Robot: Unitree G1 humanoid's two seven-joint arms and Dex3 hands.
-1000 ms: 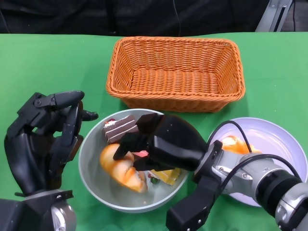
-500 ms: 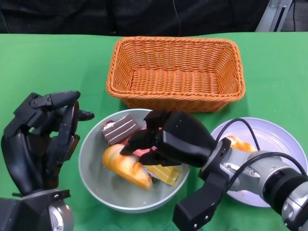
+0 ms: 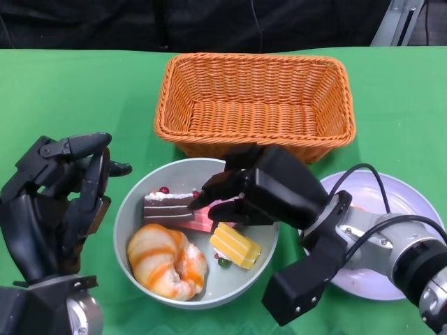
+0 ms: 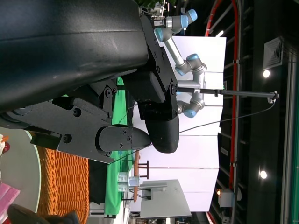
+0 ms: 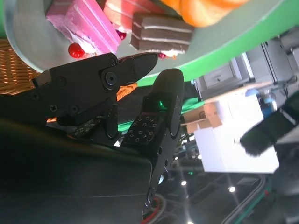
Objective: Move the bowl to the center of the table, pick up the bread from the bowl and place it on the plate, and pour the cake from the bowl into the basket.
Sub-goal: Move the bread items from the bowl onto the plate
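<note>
The grey bowl (image 3: 129, 241) sits near the table's front, just below the basket. In it lie a golden croissant bread (image 3: 166, 259) at the near left, a chocolate cake slice (image 3: 167, 206), a pink cake (image 3: 202, 223) and a yellow cake (image 3: 235, 246). My right hand (image 3: 262, 188) hovers over the bowl's far right rim, fingers pointing left and holding nothing. The right wrist view shows its fingers (image 5: 161, 107) apart below the pink cake (image 5: 79, 25) and chocolate cake (image 5: 161, 32). My left hand (image 3: 59, 202) stands beside the bowl's left rim, loosely arched and empty.
An empty orange wicker basket (image 3: 255, 105) stands behind the bowl. A white plate (image 3: 412, 209) lies at the right, partly covered by my right forearm. The green cloth runs to the table's far edge under a dark backdrop.
My right hand has lifted off the bread and drawn back to the right. The bread has slid to the bowl's near left, and the cakes have shifted. My left hand barely moved.
</note>
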